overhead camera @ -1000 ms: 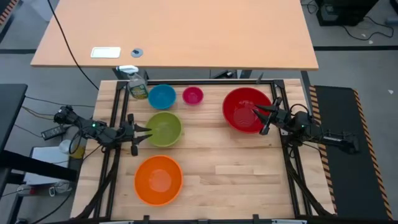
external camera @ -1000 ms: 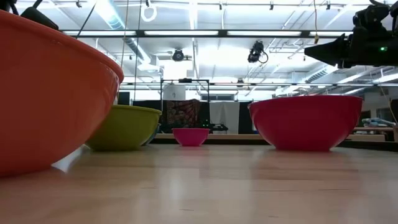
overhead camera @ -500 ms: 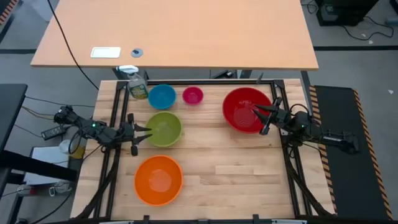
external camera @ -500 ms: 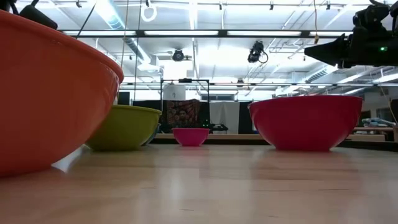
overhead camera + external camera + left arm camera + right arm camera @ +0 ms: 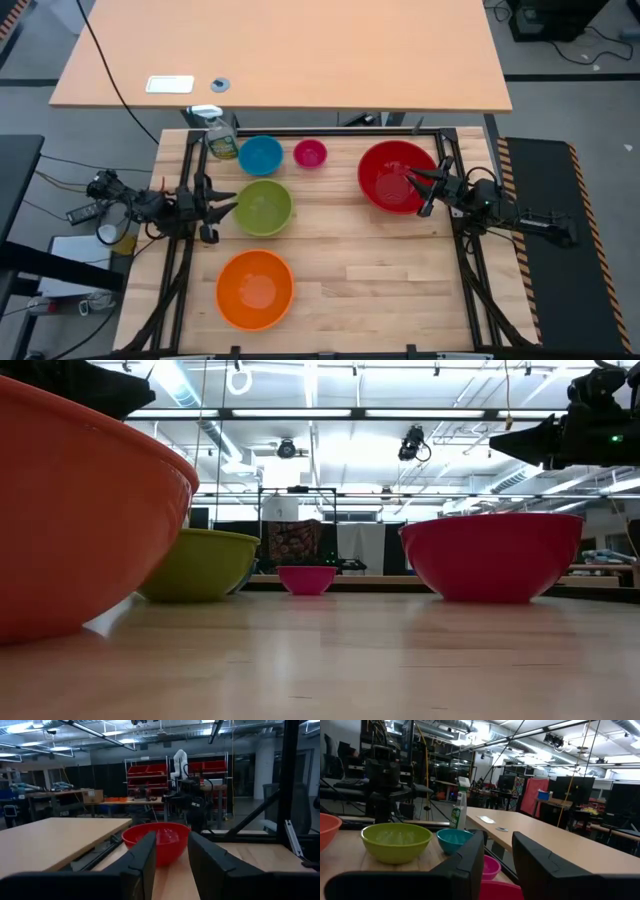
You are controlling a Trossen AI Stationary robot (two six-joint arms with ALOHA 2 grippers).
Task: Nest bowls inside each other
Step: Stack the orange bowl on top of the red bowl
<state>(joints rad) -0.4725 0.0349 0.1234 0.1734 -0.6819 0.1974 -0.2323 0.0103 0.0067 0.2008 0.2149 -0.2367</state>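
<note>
Five round glossy plastic bowls (image 5: 264,208) are spread unnested on the wooden tabletop (image 5: 380,260), flanked by the empty, partly parted left pincer (image 5: 226,207) and right pincer (image 5: 414,186).

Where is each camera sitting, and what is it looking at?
High view: above, looking down; both arms, left gripper beside green bowl.
Low view: table height; orange bowl close, an arm top right.
Left wrist: past its fingers to red bowl.
Right wrist: past its fingers to green bowl.
All four show the red bowl.
</note>
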